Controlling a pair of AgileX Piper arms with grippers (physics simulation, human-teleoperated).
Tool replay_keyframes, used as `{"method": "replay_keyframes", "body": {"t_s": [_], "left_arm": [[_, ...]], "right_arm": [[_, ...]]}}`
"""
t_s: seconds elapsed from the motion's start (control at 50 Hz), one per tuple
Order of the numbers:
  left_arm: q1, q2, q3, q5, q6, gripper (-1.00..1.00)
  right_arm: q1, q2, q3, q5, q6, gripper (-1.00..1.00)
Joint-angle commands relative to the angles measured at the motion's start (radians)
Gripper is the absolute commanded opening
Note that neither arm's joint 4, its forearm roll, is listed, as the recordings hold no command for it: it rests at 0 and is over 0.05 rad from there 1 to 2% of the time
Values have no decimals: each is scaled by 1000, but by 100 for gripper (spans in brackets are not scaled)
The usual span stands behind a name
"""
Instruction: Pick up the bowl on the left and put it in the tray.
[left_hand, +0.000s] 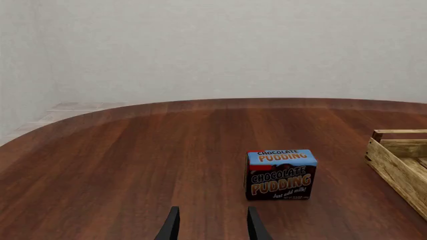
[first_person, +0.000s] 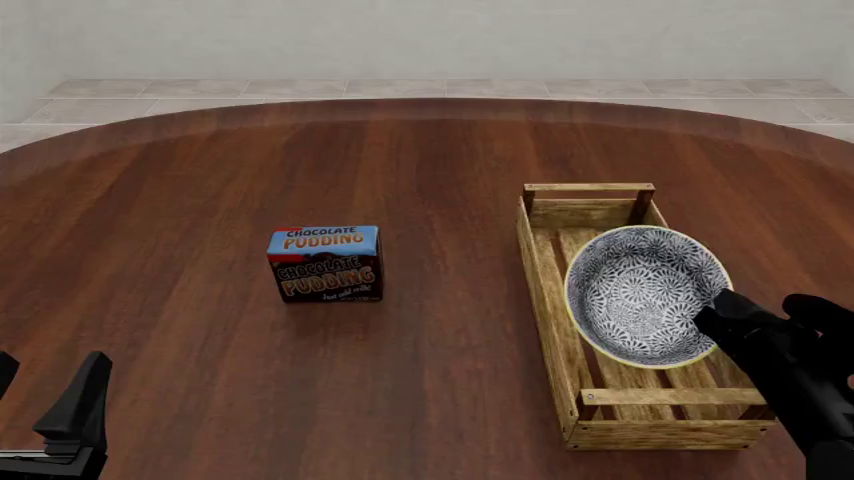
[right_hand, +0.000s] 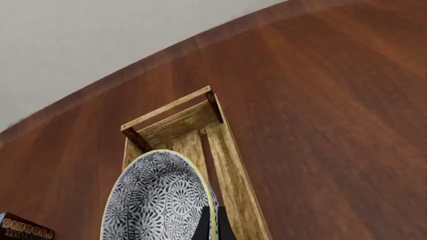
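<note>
Bowl (first_person: 646, 294) sits over tray (first_person: 546, 270), tilted, patterned inside facing up and toward left edge of surface (first_person: 441, 160). Right claw (first_person: 714, 312) pinching bowl rim, one finger inside and one outside by look of right wrist view. So pickup and carry pretty much done imo; what's left is lowering, letting go. Can't tell if bowl touches slats yet. Left claw (first_person: 47, 405) parked at near left corner, fingers spread, holding nothing. Pudding box (first_person: 326, 264) mid-surface, well apart from tray.
</note>
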Motion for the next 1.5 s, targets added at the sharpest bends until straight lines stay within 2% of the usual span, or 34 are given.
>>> {"method": "replay_keyframes", "body": {"t_s": [0.02,0.78,1.5], "left_arm": [[0,0,0,0,0,100],[0,0,0,0,0,100],[0,0,0,0,0,100]], "right_arm": [[-1,32,-8,-24,1,-100],[-10,110,-12,-74,-11,-100],[5,95,-24,-52,-31,-100]]}}
